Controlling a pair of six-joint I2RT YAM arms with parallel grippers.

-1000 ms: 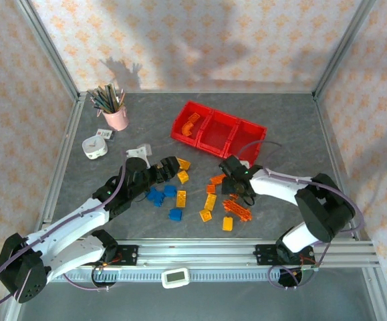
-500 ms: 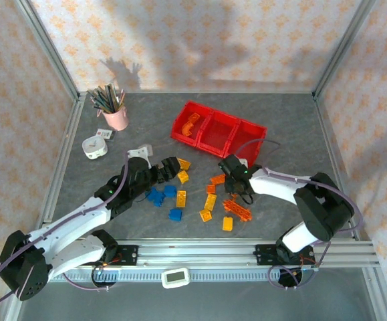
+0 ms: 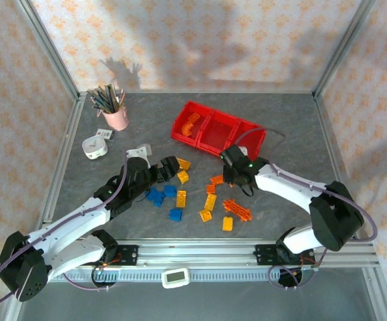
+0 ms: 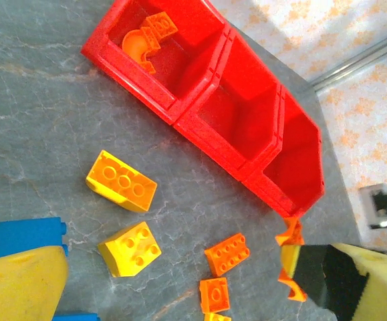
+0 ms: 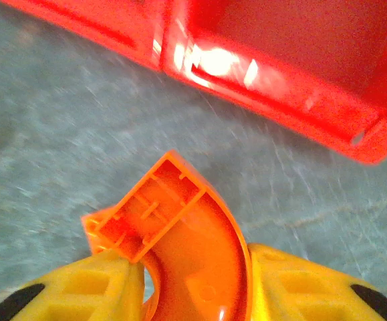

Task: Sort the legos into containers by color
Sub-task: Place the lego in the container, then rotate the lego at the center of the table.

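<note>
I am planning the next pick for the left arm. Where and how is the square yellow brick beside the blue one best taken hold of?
Take the square yellow brick by two opposite side walls, coming down from above. It lies studs up, apart from the blue brick and the longer yellow brick, so those flat walls look free to reach.

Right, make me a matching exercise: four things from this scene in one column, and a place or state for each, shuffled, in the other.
Column A
1. right claw
2. left red bin
3. pink pencil cup
4. blue bricks

Column B
a. far left corner of the table
b. shut on a curved orange brick
c. scattered among yellow bricks
d. orange piece lying inside

Pairs: 1-b, 2-d, 3-a, 4-c
</note>
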